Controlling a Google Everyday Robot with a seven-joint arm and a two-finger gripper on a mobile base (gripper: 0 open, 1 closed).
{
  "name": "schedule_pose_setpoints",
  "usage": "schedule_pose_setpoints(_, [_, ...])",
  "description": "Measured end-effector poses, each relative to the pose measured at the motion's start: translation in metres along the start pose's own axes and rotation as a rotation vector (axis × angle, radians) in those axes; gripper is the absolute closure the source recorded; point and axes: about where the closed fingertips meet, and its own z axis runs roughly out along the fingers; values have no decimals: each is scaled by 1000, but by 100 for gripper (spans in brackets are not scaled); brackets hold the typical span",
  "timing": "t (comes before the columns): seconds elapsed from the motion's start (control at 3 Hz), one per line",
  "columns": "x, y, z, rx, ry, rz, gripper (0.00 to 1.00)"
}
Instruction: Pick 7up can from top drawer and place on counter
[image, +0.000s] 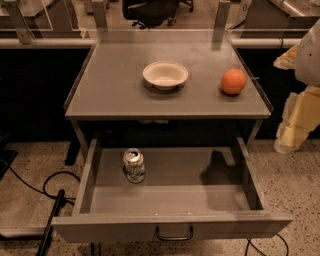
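The 7up can (134, 165) stands upright in the open top drawer (172, 227), left of its middle, silver top with pull tab facing up. The drawer is pulled fully out, with its dark loop handle (174, 234) on the front panel. The counter (120, 90) above it is a flat grey top with low side rims. My gripper (294, 122) hangs at the right edge of the view, to the right of and outside the cabinet, about level with the counter's front edge and well away from the can. It holds nothing that I can see.
A white bowl (165, 75) sits at the counter's middle and an orange ball-like fruit (233, 81) at its right. The arm's shadow (218, 170) falls in the drawer's right half. Black cables (52, 200) lie on the floor at the left.
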Motion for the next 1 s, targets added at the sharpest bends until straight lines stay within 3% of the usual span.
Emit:
schedule_pose_setpoints(0.33, [-1,1,0,2,-4,-1,0])
schedule_pose_setpoints(0.67, [-11,20,16,-14,-42,22,0])
schedule_pose_setpoints(1.0, [-41,52,47,-49,-146,56,0])
